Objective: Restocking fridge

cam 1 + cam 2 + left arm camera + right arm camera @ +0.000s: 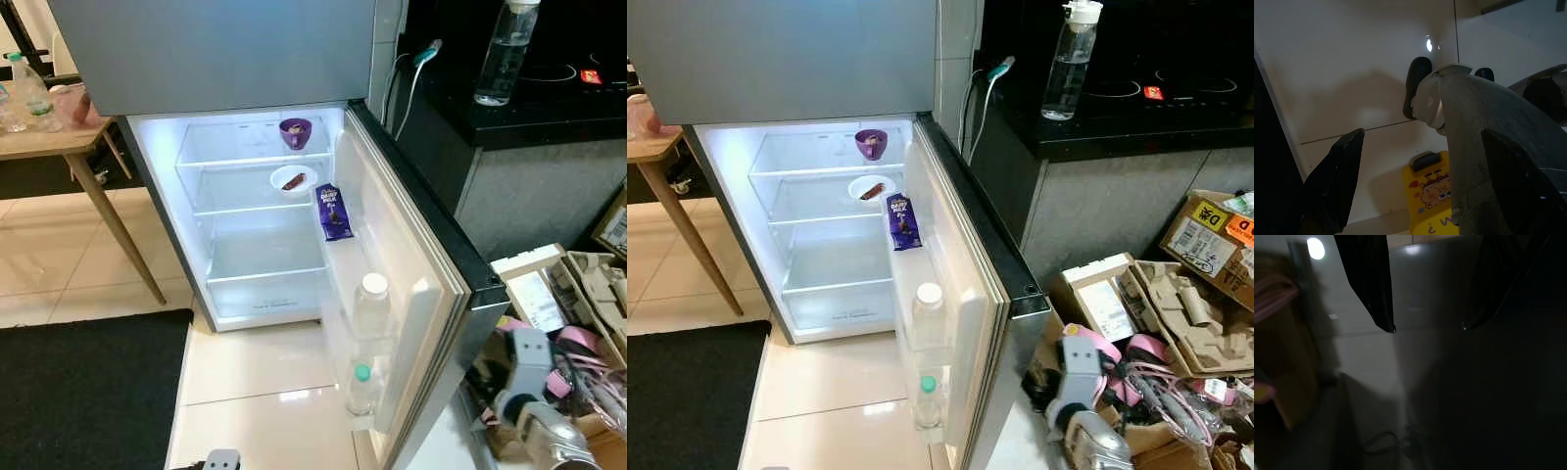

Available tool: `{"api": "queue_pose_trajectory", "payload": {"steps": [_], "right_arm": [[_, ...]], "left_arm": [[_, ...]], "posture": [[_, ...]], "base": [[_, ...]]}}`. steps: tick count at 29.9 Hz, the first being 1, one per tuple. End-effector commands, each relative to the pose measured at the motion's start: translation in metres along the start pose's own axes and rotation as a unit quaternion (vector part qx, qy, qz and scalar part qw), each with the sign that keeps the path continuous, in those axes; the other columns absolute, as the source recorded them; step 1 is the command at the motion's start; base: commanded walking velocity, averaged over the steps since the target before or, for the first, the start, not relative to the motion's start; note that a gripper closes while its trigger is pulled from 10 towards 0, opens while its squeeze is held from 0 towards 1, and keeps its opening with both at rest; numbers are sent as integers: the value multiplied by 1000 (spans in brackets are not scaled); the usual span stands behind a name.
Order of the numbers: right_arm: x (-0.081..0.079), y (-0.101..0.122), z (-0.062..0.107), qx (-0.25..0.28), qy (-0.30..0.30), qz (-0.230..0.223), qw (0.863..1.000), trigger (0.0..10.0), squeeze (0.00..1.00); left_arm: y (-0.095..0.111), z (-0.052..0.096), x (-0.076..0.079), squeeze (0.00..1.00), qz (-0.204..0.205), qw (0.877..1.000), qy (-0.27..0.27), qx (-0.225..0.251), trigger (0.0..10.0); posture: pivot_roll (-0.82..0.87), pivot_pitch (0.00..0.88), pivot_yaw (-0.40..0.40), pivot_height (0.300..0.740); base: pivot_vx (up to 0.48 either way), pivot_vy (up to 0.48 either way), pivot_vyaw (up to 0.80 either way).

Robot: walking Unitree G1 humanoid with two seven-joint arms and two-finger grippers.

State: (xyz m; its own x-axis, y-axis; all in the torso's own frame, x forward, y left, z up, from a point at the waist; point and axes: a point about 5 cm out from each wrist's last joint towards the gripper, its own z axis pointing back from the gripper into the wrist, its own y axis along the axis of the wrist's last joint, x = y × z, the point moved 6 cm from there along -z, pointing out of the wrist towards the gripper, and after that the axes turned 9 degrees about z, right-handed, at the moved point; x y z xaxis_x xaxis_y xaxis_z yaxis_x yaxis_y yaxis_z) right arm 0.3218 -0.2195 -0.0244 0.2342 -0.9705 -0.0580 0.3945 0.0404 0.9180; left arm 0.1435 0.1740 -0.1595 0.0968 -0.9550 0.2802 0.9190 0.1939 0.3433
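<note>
**Open fridge, both arms low**

Before the robot, the grey fridge (245, 49) stands with its lower door (411, 294) swung wide open and its lit interior showing. On the top glass shelf sits a small purple bowl (295, 131); on the shelf below rests a white round plate (293, 181) with a brown piece on it. A purple chocolate packet (334, 212) stands upright in the upper door rack, and two clear plastic bottles sit lower in the door: one with a white cap (373, 306), one with a green cap (362, 389) beneath it.

On the black counter (1136, 108) to the right stands a tall clear water bottle (1070, 61). Cardboard boxes (1205, 245) and pink straps clutter the floor at the right.

The left hand (1420, 161) hangs low, its fingers spread wide over pale floor tiles and a yellow cartoon-printed item (1432, 191). The right hand (1427, 325) also hangs with its fingers apart, gripping nothing, near the dark floor.
</note>
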Motion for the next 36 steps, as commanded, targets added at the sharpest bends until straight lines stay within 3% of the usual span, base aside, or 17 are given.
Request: {"api": "queue_pose_trajectory", "payload": {"steps": [1,5,8,9,11,12,13,14,16,17,22,24,26,27,28,31,36], "right_arm": [[-12,9,-5,16,30,6,999,10000,0],[-27,22,-12,38,63,13,997,10000,0],[-85,45,-15,89,220,-3,971,10000,0],[-85,45,-15,89,220,-3,971,10000,0],[-134,62,3,120,361,-6,925,10000,0],[-134,62,3,120,361,-6,925,10000,0],[-148,67,11,129,399,-8,908,10000,0],[-148,67,11,129,399,-8,908,10000,0],[-174,88,31,158,474,-25,866,10000,0],[-179,97,33,169,482,-27,859,10000,0],[-167,98,20,172,442,-17,880,10000,0],[-135,82,-3,140,339,6,930,10000,0],[-135,82,-3,140,339,6,930,10000,0],[-120,73,-10,118,295,12,948,10000,0],[-120,73,-10,118,295,12,948,10000,0],[-74,30,-15,37,171,28,984,10000,0],[-58,7,-10,-6,129,25,991,10000,0]], "left_arm": [[-9,-1,3,0,0,1000,-3,-15,10000],[-10,-1,3,0,0,1000,-3,-16,10000],[-12,0,3,0,-1,1000,-3,-18,10000],[-12,0,3,0,-1,1000,-3,-18,10000],[-12,0,3,0,-2,1000,-3,-19,10000],[-12,0,3,0,-2,1000,-3,-19,10000],[-13,0,3,0,-2,1000,-4,-20,10000],[-13,0,3,0,-2,1000,-4,-20,10000],[-12,0,2,0,-2,1000,-3,-19,10000],[-12,0,2,0,-3,1000,-3,-19,10000],[-13,0,2,0,-3,1000,-3,-20,10000],[-13,0,2,0,-4,1000,-2,-21,10000],[-13,0,2,0,-4,1000,-2,-21,10000],[-13,0,2,0,-4,1000,-1,-21,10000],[-13,0,2,0,-4,1000,-1,-21,10000],[-14,0,2,0,-6,1000,0,-22,10000],[-14,0,2,0,-8,1000,1,-22,10000]], "posture": [[-65,0,-6,740],[-67,0,-5,740],[-70,0,-1,740],[-70,0,-1,740],[-71,0,-1,740],[-71,0,-1,740],[-71,0,-1,740],[-71,0,-1,740],[-67,0,-4,740],[-68,0,-4,740],[-68,0,-3,740],[-68,0,-7,740],[-68,0,-7,740],[-68,0,-7,740],[-68,0,-7,740],[-65,0,-10,740],[-62,0,-10,740]], "base": [[0,0,0],[0,0,0],[0,0,0],[0,0,0],[0,0,0],[0,0,0],[0,0,0],[0,0,0],[0,0,0],[0,0,0],[0,0,0],[0,0,0],[0,0,0],[0,0,0],[0,0,0],[0,0,0],[0,0,101]]}}
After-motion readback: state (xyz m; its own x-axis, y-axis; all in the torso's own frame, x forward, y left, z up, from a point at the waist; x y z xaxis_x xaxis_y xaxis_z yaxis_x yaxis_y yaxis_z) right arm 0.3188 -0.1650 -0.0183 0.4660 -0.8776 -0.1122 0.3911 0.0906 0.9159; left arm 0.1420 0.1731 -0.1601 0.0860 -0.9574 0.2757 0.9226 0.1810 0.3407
